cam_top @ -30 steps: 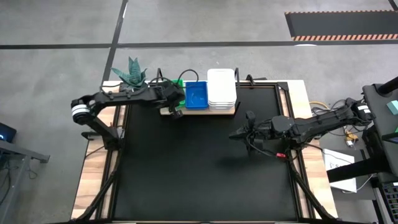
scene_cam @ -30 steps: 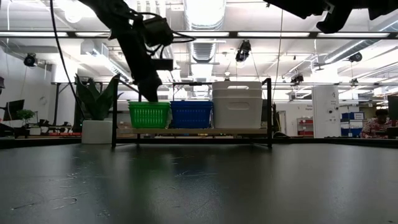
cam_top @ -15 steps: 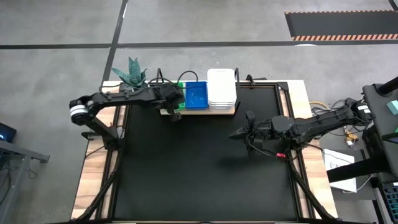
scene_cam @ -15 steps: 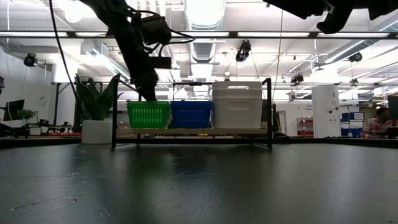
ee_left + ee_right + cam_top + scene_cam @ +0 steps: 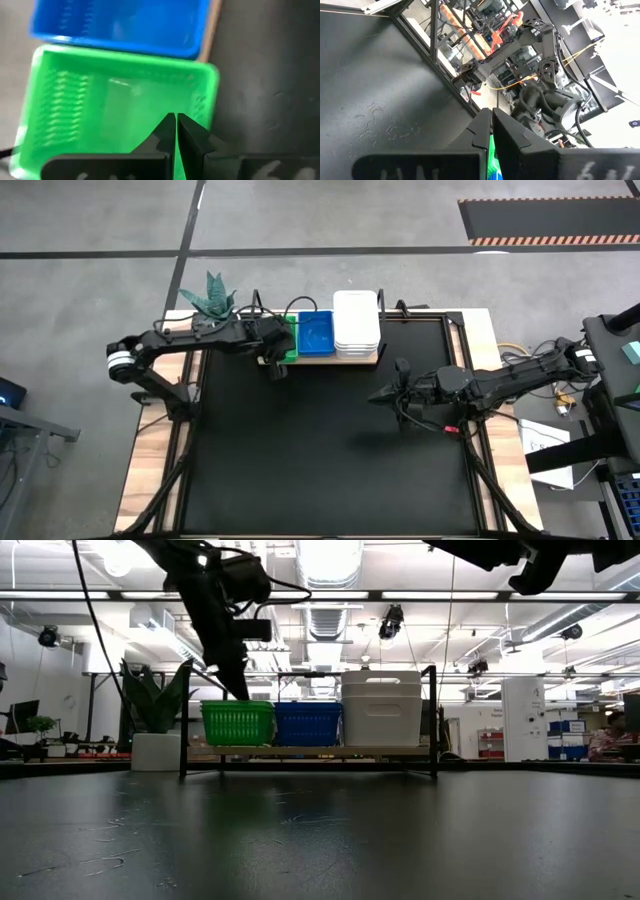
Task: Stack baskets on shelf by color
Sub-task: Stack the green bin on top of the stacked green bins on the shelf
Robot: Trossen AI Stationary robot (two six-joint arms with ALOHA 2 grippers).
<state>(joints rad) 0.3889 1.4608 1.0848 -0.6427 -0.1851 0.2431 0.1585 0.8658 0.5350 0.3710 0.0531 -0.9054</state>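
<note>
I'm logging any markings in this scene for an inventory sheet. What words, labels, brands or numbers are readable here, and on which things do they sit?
None can be read.
Green basket, blue basket, white baskets: no print visible.
Shelf: no label visible.
Left gripper, right gripper: no marking visible.
Blue bins in the far room: any labels too small to read.

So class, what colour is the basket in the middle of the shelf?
Blue basket, clearest in the low view.

No text, label, brand, number or sign can be read on anything in these pictures.
</note>
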